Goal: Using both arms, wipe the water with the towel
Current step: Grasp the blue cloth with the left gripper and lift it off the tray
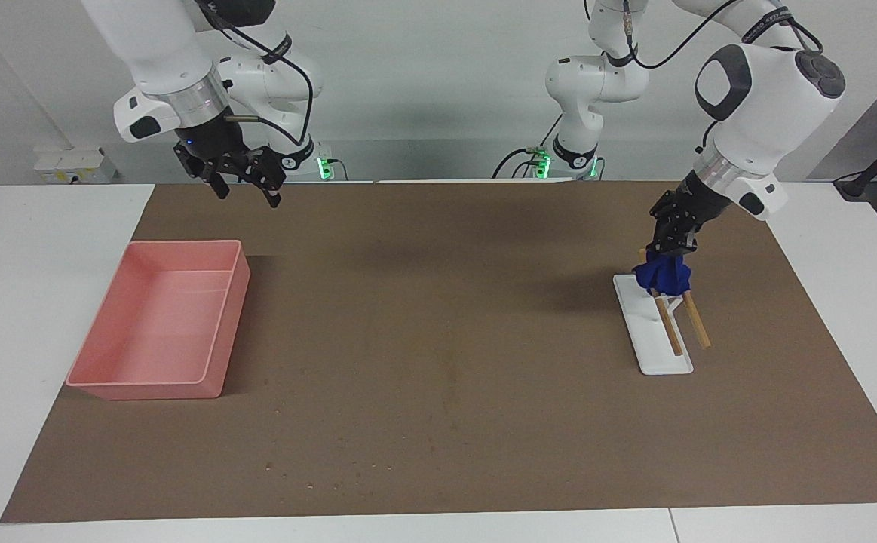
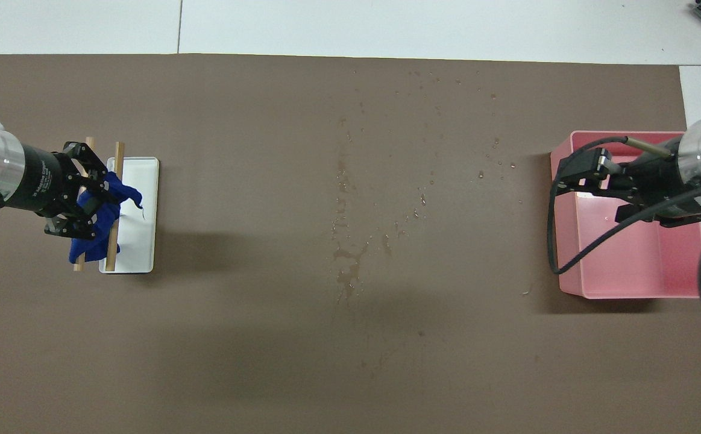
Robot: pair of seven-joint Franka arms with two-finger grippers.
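Observation:
The royal-blue towel (image 1: 664, 275) hangs bunched on a small rack of two wooden rods (image 1: 696, 323) over a white base (image 1: 657, 351), toward the left arm's end of the table. My left gripper (image 1: 672, 247) is shut on the top of the towel; in the overhead view the gripper (image 2: 88, 205) overlaps the towel (image 2: 112, 196). My right gripper (image 1: 248, 194) is open and empty, up in the air over the pink tray's edge that is nearer the middle of the mat; it also shows in the overhead view (image 2: 591, 193). Water (image 2: 344, 265) lies in streaks and drops mid-mat.
The pink tray (image 1: 231, 332) stands toward the right arm's end of the brown mat (image 1: 446, 302), and shows in the overhead view (image 2: 627, 292). More droplets (image 1: 310, 467) lie scattered farther from the robots. White table surface surrounds the mat.

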